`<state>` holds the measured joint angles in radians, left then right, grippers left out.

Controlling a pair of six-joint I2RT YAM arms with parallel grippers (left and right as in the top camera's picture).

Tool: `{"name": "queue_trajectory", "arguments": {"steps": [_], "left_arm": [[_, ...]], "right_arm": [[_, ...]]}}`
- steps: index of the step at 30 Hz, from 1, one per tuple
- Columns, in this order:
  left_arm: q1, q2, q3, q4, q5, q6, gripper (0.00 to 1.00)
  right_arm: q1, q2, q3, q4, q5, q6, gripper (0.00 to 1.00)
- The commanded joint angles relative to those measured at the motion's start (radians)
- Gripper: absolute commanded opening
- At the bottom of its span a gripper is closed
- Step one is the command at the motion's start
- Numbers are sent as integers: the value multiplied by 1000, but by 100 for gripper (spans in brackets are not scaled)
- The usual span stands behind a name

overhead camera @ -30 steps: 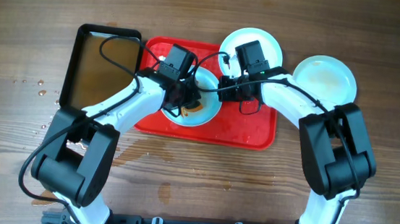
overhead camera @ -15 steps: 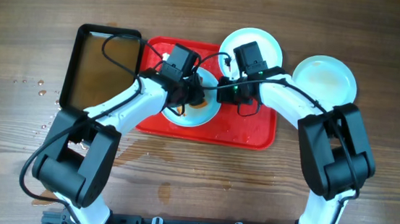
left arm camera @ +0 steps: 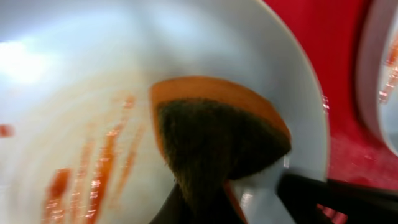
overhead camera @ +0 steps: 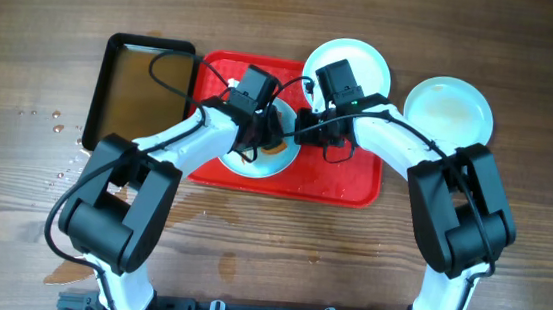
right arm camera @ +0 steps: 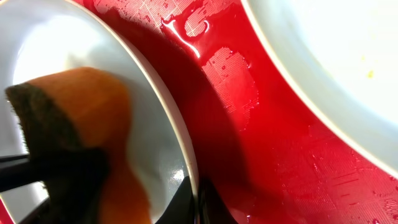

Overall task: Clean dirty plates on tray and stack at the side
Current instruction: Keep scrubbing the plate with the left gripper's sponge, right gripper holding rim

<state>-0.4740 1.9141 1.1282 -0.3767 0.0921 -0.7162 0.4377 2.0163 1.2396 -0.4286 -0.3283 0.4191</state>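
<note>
A mint-white plate (overhead camera: 278, 161) lies on the red tray (overhead camera: 339, 183); orange-brown sauce streaks (left arm camera: 93, 177) run across it. My left gripper (overhead camera: 264, 130) is shut on an orange sponge with a dark scouring face (left arm camera: 217, 143), pressed onto this plate (left arm camera: 93, 68). The right gripper (right arm camera: 196, 200) is shut on the plate's right rim (right arm camera: 180, 134), one finger inside and one outside. The sponge (right arm camera: 81, 106) also shows in the right wrist view. A second plate (overhead camera: 370, 61) overlaps the tray's far edge. A third plate (overhead camera: 448, 108) sits on the table to the right.
A black pan of brownish water (overhead camera: 132, 82) stands left of the tray. Water drops (overhead camera: 56, 126) dot the wood at far left. The tray surface (right arm camera: 267, 130) is wet between the plates. Both arms cross over the tray's middle.
The left gripper has slid the sponge a little to the right across the plate, and its arm has swung inward. The right gripper has held its place on the rim.
</note>
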Motion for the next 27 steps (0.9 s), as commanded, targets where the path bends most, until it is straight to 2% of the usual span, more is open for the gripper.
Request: {"name": "queue_trajectory", "arguments": {"steps": [1, 6, 13, 16, 19, 23, 27], "left_arm": [[1, 39, -10, -84, -288, 11, 4], [19, 26, -8, -172, -452, 61, 4], [37, -100, -8, -212, -457, 61, 4], [31, -166, -8, -210, -374, 61, 4], [27, -210, -8, -190, -225, 60, 4], [16, -184, -14, -126, 1, 56, 4], [-20, -114, -15, -112, 12, 15, 4]], "right_arm": [[6, 22, 10, -6, 40, 8, 4], [6, 22, 10, -8, 43, 7, 4], [6, 23, 10, -7, 43, 8, 4], [6, 22, 10, -7, 43, 8, 4], [6, 22, 10, -5, 43, 8, 4], [6, 23, 10, -2, 43, 7, 4], [6, 22, 10, -3, 43, 8, 4]]}}
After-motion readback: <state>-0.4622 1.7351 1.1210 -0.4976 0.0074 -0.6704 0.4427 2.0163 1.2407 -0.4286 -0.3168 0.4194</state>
